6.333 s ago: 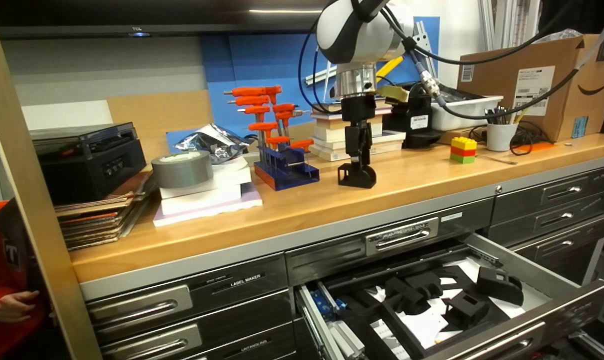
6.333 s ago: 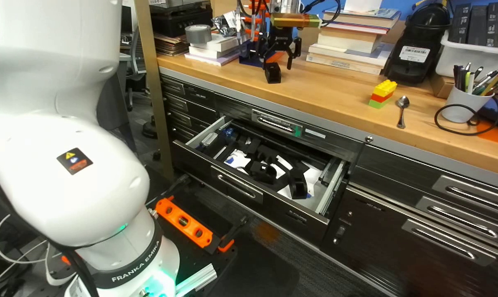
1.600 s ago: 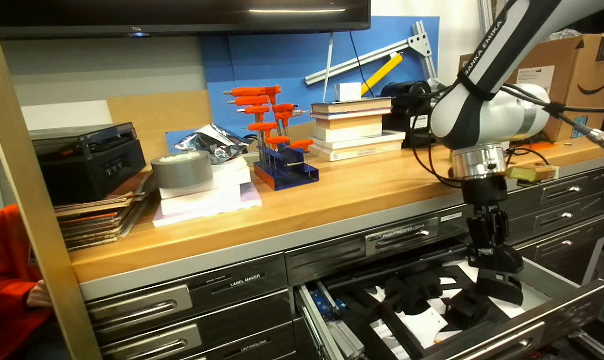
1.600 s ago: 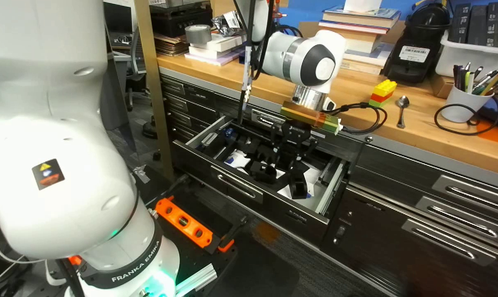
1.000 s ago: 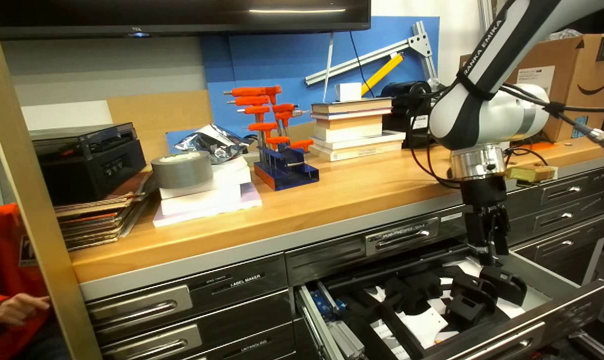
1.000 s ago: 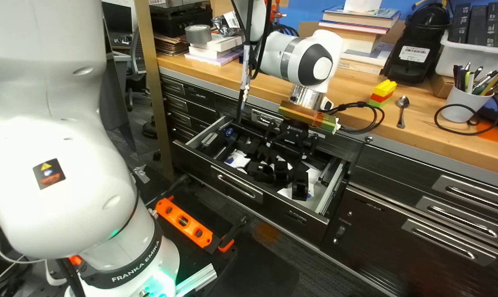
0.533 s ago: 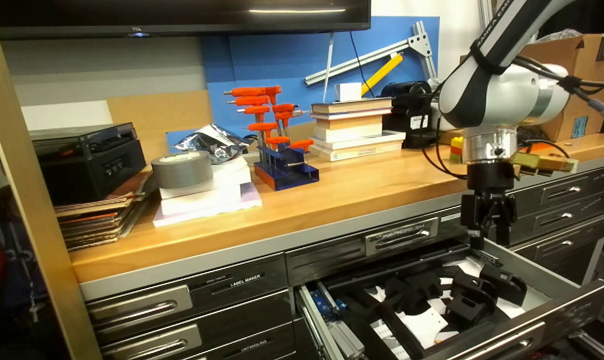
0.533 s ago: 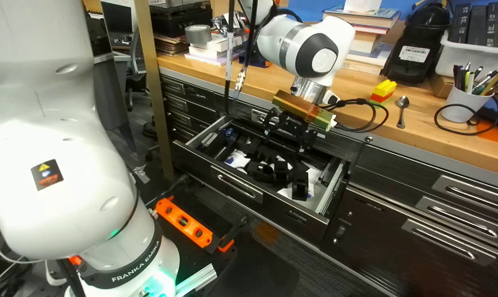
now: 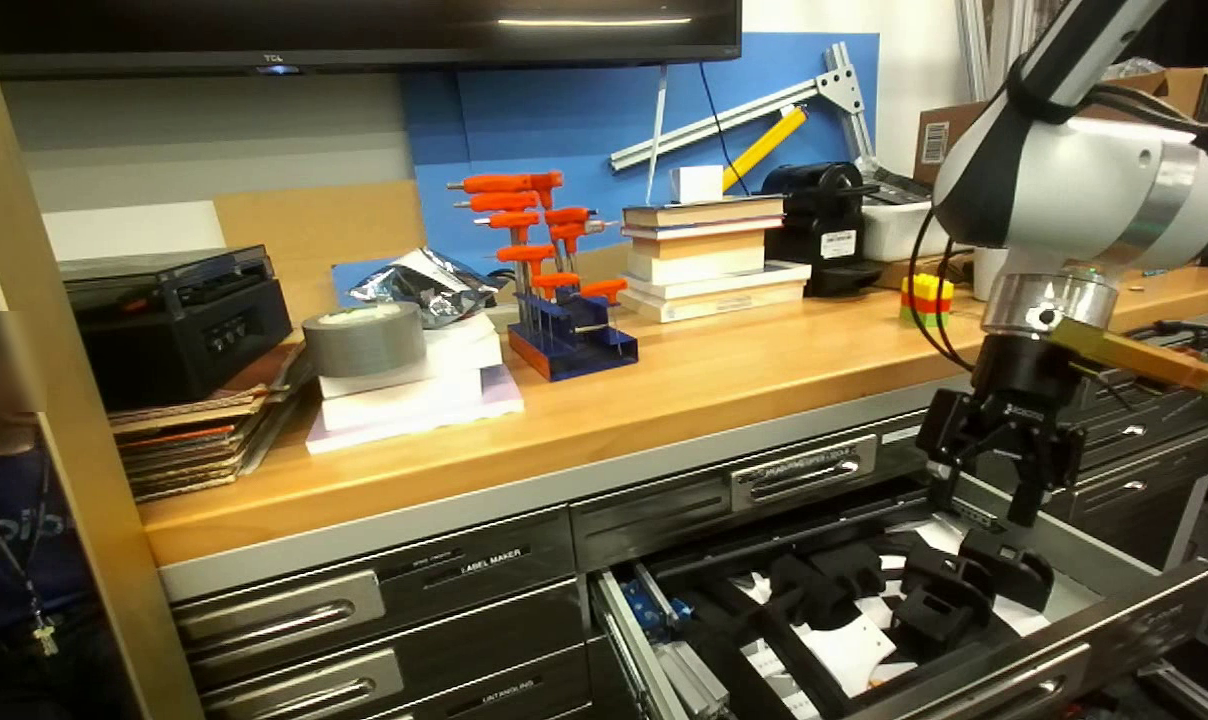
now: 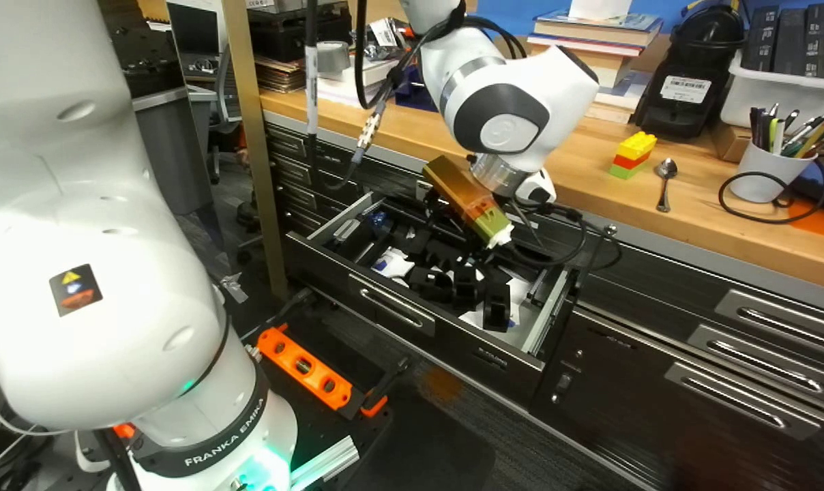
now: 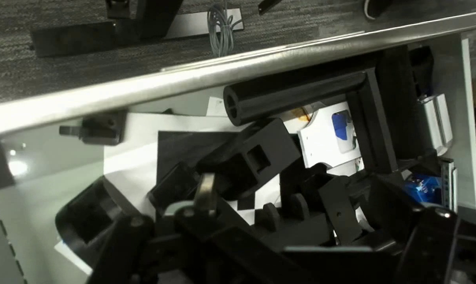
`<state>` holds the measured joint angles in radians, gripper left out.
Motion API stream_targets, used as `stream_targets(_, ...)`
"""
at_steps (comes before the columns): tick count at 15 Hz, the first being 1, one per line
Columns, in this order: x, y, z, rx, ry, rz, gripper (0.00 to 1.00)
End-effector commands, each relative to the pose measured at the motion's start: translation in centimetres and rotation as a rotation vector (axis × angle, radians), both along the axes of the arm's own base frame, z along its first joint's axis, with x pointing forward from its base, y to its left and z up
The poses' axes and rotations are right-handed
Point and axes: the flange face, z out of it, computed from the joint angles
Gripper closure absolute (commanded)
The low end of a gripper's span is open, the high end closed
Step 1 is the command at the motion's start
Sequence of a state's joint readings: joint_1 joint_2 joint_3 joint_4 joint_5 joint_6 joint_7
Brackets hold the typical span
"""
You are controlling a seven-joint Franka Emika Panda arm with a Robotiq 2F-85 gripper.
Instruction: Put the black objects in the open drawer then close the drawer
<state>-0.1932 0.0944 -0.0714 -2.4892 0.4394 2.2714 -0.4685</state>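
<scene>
The drawer stands pulled out below the bench in both exterior views, its bar handle facing forward. Several black objects rest inside it: a rounded piece at the right, a second piece beside it, and a boxy one in front. From the wrist view, a black piece with a square hole lies amid others on black and white lining. My gripper hangs open over the back right of the drawer, apart from the pieces, with nothing between its fingers. A yellow-green block on the wrist partly hides it in an exterior view.
The bench top overhangs the drawer's back. On it stand a hex-key rack, books, toy bricks, a spoon and a pen cup. A person is behind the post at left.
A black piece that was at my gripper on the bench now lies in the drawer. The gripper has come down, opened, let it go, and twisted while shifting right in an exterior view.
</scene>
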Motion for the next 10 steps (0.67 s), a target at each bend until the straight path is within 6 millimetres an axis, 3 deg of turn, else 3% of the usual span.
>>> stream_targets(1,-4.2,0.1,0.1,0.02,-0.028,-0.193,0.0)
stream_targets(8,-9.2,1.1,0.6,0.055,-0.072,-0.531,0.0)
stream_targets(9,-6.6,0.2,0.7,0.047,-0.079,-0.578,0.0)
stream_targets(10,-6.7,0.3,0.7,0.024,-0.091,-0.624,0.0)
